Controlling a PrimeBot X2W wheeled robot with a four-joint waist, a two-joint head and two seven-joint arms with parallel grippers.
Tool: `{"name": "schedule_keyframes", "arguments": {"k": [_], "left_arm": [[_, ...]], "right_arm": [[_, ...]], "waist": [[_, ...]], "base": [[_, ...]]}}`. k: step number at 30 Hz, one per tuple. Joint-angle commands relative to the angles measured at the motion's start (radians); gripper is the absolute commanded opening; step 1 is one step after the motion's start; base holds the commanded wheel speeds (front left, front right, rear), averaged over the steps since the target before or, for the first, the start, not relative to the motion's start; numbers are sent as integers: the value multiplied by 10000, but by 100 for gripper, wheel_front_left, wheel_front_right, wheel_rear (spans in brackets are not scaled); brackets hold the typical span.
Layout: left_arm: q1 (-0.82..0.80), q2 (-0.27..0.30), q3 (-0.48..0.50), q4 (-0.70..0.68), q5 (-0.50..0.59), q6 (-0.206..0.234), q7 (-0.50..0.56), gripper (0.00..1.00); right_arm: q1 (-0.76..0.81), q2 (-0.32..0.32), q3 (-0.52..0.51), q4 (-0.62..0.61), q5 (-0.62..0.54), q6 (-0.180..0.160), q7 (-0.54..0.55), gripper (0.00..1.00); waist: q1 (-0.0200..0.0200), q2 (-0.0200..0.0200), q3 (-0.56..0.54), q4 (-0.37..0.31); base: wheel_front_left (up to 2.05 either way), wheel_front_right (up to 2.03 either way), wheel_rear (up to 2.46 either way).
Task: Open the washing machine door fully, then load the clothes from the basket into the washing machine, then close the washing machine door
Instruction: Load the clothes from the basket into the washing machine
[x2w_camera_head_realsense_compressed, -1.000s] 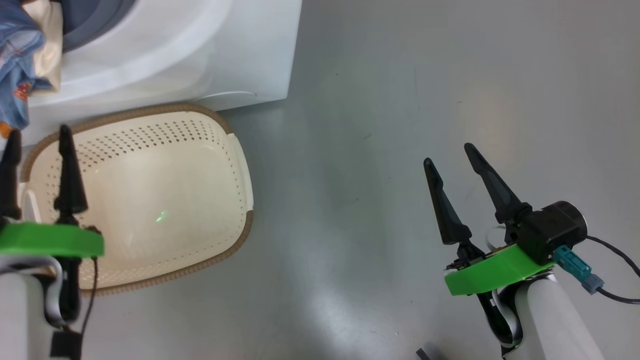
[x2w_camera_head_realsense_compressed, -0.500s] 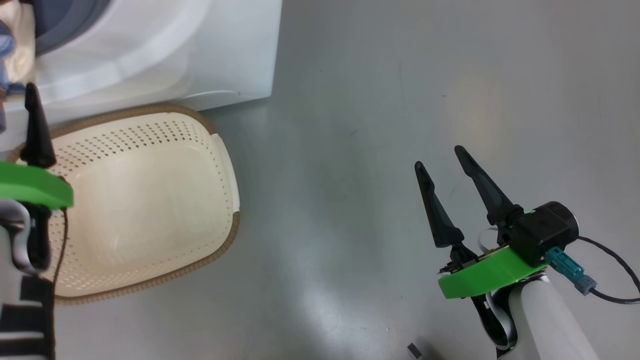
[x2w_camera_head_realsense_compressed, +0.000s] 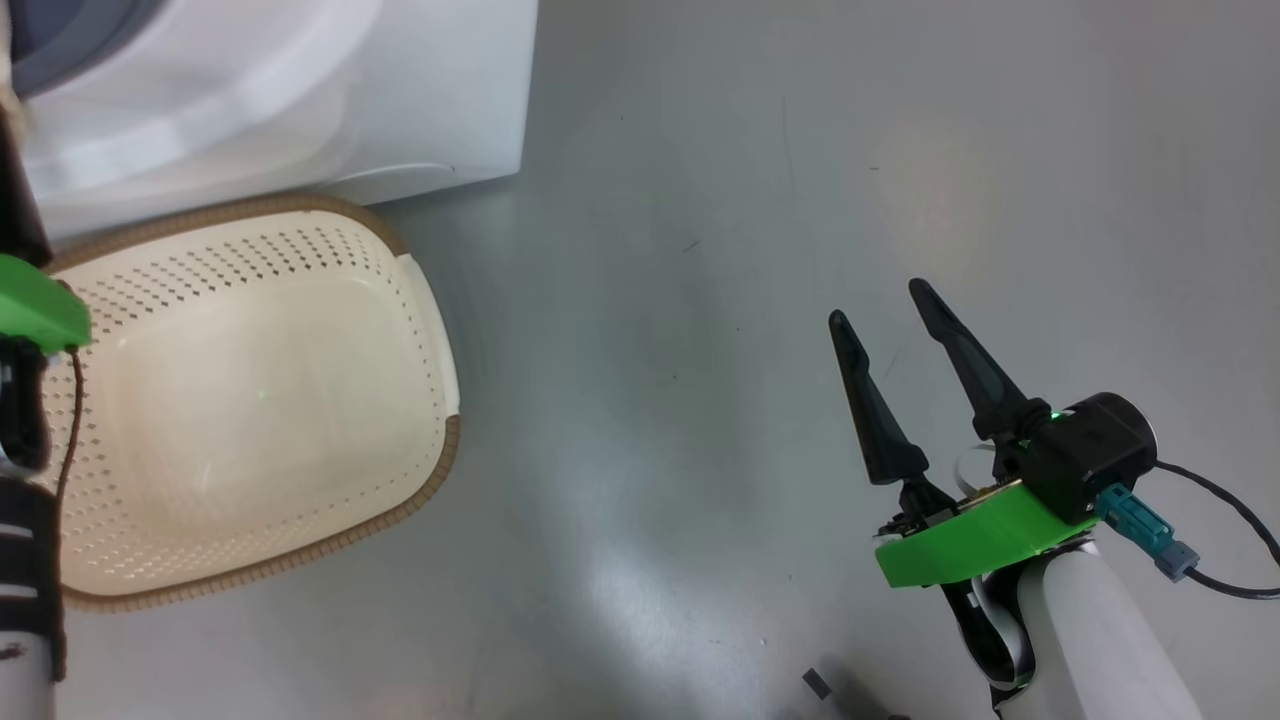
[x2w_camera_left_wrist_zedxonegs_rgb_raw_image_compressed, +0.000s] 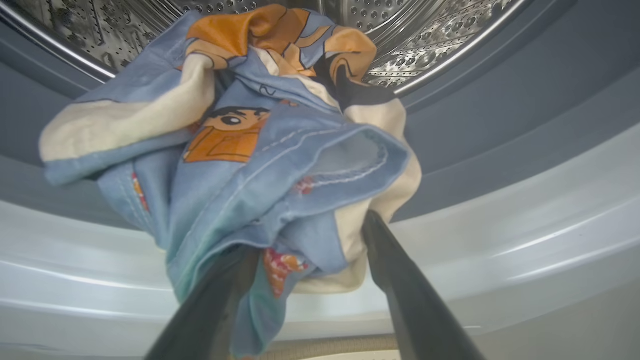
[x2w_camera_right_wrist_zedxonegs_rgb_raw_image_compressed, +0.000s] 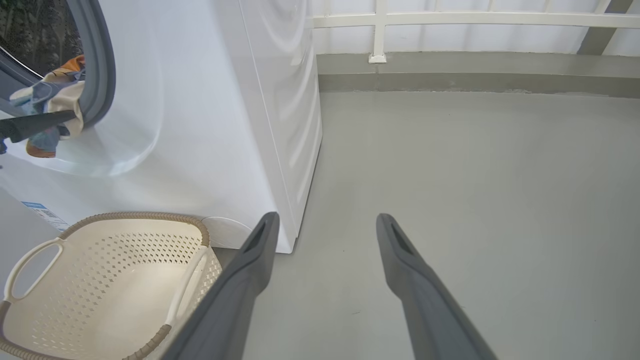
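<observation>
The clothes (x2w_camera_left_wrist_zedxonegs_rgb_raw_image_compressed: 250, 150), a blue, cream and orange bundle, hang over the lower lip of the washing machine's (x2w_camera_head_realsense_compressed: 300, 90) opening, half in the steel drum (x2w_camera_left_wrist_zedxonegs_rgb_raw_image_compressed: 425, 30). My left gripper (x2w_camera_left_wrist_zedxonegs_rgb_raw_image_compressed: 310, 235) is open, its two fingers spread on either side of the bundle's lower end and touching the cloth. From the right wrist view the clothes (x2w_camera_right_wrist_zedxonegs_rgb_raw_image_compressed: 55, 100) show in the opening, with a left finger (x2w_camera_right_wrist_zedxonegs_rgb_raw_image_compressed: 35, 125) against them. The basket (x2w_camera_head_realsense_compressed: 440, 470) sits on the floor before the machine with nothing in it. My right gripper (x2w_camera_head_realsense_compressed: 875, 302) hangs open over bare floor. The washing machine door is out of view.
Grey floor (x2w_camera_head_realsense_compressed: 700, 250) spreads to the right of the machine and basket. In the right wrist view a white railing (x2w_camera_right_wrist_zedxonegs_rgb_raw_image_compressed: 450, 20) and a low kerb run along the far wall. A black cable (x2w_camera_head_realsense_compressed: 1230, 520) trails from my right wrist.
The head camera has shifted, sliding machine and basket leftward in the picture. My left gripper has moved from over the basket towards the machine's opening. The right gripper has barely moved.
</observation>
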Motion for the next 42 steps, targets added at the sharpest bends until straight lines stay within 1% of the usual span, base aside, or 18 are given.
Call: {"name": "schedule_keyframes", "arguments": {"k": [1, 10, 11, 12, 13, 14, 15, 16, 17, 18, 26, 31, 37, 42], "left_arm": [[-166, 549, 156, -61, 45, 31, -57, 100], [-694, 640, 34, 683, -51, -57, -238, 100], [-742, 647, 23, 754, -68, -71, -257, 96], [-787, 659, 12, 825, -83, -85, -275, 90], [-830, 670, 0, 895, -97, -99, -293, 74], [-830, 670, 0, 895, -97, -99, -293, 74], [-871, 680, -12, 965, -111, -112, -310, 66], [-912, 690, -24, 1034, -127, -127, -324, 34], [-952, 698, -35, 1103, -146, -142, -337, 5], [-990, 704, -46, 1170, -167, -160, -350, 0], [-1197, 790, -155, 1549, -300, -299, -467, 0], [-1451, 980, -228, 1304, -278, -360, -592, 0], [-2122, 1433, -411, 940, -116, -410, -563, 0], [-3000, 1949, -742, 856, 76, -485, 0, 0]], "right_arm": [[73, 17, 237, -233, 72, 27, -48, 100], [18, 17, 234, -225, 113, 27, -48, 100], [15, 17, 233, -223, 112, 27, -48, 100], [10, 17, 233, -221, 112, 27, -48, 100], [6, 17, 232, -220, 111, 27, -48, 100], [6, 17, 232, -220, 111, 27, -48, 100], [2, 17, 227, -219, 111, 27, -48, 100], [-2, 17, 223, -217, 107, 27, -48, 100], [-6, 17, 218, -215, 103, 27, -48, 100], [-8, 17, 214, -214, 100, 27, -48, 100], [-3, 17, 198, -200, 86, 27, -48, 100], [-5, 17, 214, -238, 122, 27, -48, 100], [-65, 17, 271, -289, 192, 27, -48, 100], [-138, 17, 337, -338, 301, 27, -48, 100]], "waist": [[0, 0, 32, -12], [0, 0, 116, -13], [0, 0, 122, -9], [0, 0, 128, -7], [0, 0, 134, -4], [0, 0, 134, -4], [0, 0, 140, 1], [0, 0, 147, 6], [0, 0, 152, 11], [0, 0, 155, 16], [0, 0, 138, 52], [0, 0, 155, 77], [0, 0, 397, 21], [0, 0, 666, -98]], "base": [[0, 0, 0], [0, 0, 0], [0, 0, 0], [0, 0, 0], [0, 0, 0], [0, 0, 0], [0, 0, 0], [0, 0, 0], [0, 0, 0], [0, 0, 0], [0, 0, 0], [0, 0, 0], [0, 0, 0], [0, 0, 0]]}}
